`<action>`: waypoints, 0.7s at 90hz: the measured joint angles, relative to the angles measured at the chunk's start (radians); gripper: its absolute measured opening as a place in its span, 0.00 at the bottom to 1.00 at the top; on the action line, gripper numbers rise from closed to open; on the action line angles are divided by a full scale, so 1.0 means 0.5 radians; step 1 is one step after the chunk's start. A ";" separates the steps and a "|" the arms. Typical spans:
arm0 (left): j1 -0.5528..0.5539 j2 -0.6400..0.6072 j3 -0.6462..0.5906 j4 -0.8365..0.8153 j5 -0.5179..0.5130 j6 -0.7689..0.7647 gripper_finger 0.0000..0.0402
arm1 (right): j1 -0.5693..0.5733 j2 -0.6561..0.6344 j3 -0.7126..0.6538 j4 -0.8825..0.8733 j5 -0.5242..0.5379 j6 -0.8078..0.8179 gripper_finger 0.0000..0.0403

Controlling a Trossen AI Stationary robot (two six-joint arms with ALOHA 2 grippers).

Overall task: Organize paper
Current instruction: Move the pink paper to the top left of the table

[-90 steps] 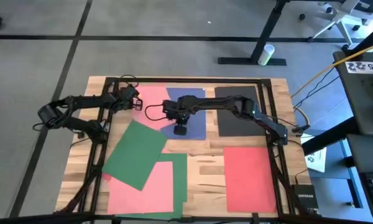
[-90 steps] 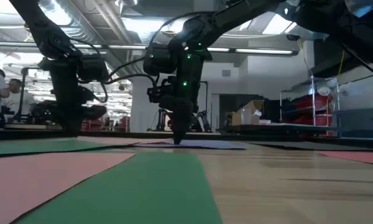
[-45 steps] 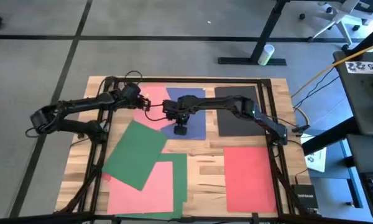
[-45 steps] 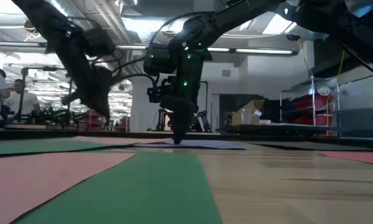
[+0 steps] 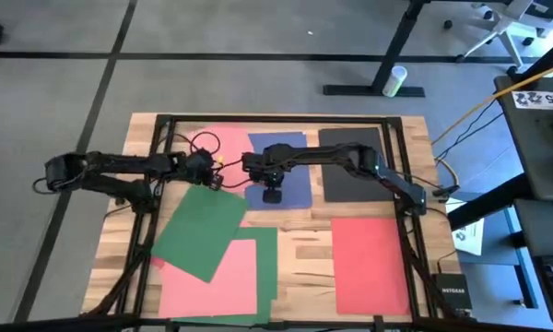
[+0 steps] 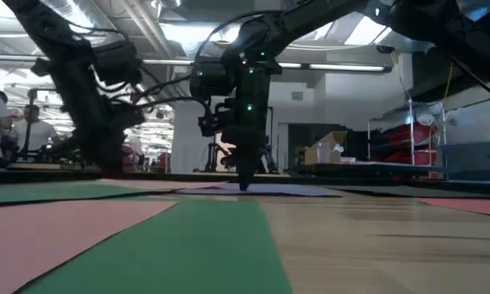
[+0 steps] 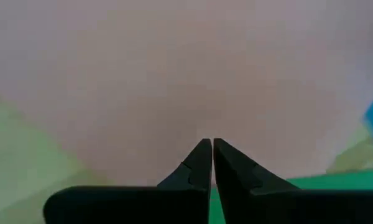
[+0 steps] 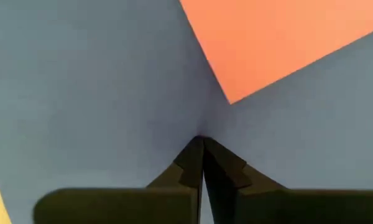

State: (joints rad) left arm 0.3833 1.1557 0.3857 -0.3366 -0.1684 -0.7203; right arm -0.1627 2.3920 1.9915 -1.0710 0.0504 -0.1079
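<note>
We see flat rectangular construction-paper sheets: pink [image 5: 223, 140], blue [image 5: 288, 175] and black [image 5: 350, 166] at the far side; tilted green [image 5: 198, 226] overlapping pink [image 5: 207, 290]; red [image 5: 370, 263] apart.

We find only two items of lettering.

1. Black box [image 5: 452, 289] at the table's near right corner, high view: pale lettering along its top that looks like "NETGEAR", too small for us to be sure.
2. White sheet [image 5: 547, 99] on the dark desk at the right edge, high view: large dark characters, upside down to the camera and cut by the frame; we cannot read them with confidence.

We read nothing in the low view or in either wrist view.
</note>
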 joint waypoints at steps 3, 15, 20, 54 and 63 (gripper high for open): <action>-0.001 0.000 -0.026 -0.007 -0.004 -0.019 0.00 | 0.001 -0.006 0.000 -0.024 0.007 -0.003 0.00; -0.002 -0.012 -0.087 -0.064 -0.030 -0.064 0.00 | 0.002 -0.011 0.000 -0.085 0.012 -0.004 0.00; -0.001 -0.017 -0.093 -0.076 -0.032 -0.065 0.00 | 0.004 -0.011 0.000 -0.106 0.013 -0.004 0.00; -0.187 -0.133 -0.108 -0.259 -0.038 -0.161 0.00 | -0.014 -0.026 -0.078 -0.038 0.020 -0.010 0.00; -0.253 -0.188 -0.110 -0.314 -0.027 -0.220 0.00 | -0.041 -0.037 -0.134 -0.021 0.022 -0.010 0.00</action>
State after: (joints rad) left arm 0.2567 1.0616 0.3308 -0.4937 -0.1821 -0.8304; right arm -0.1832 2.3735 1.9247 -1.0816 0.0613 -0.1127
